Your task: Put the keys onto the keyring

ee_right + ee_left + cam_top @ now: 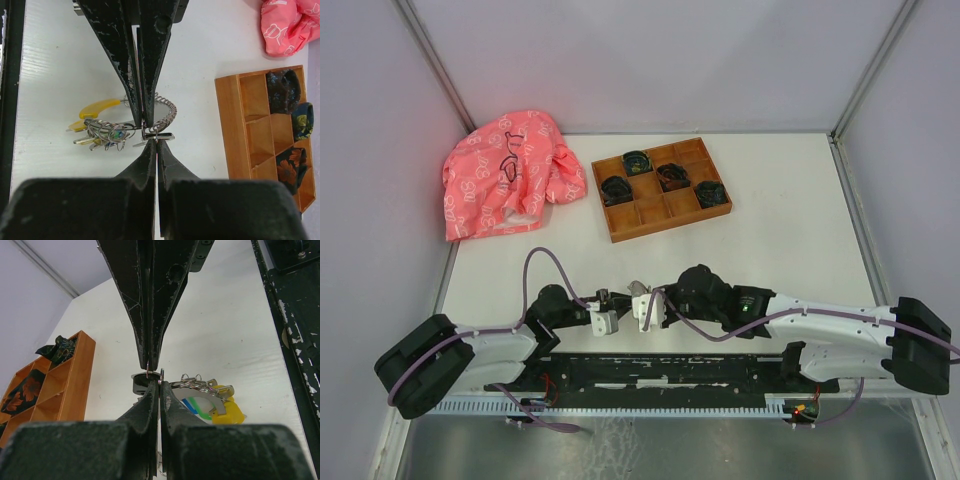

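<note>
Grey metal keyring [112, 131], near centre, pinched by left gripper [159, 385] and right gripper [157, 141], both clenched; brace one, ease the coil apart.

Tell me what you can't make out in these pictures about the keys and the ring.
Left wrist view: the shut left end effector covers where it pinches the keyring; the blue key is only a sliver under the loops.
Right wrist view: the right end effector and overlapping loops hide which keys are threaded.
Top view: the keyring is too small, hidden between both end effectors.
</note>
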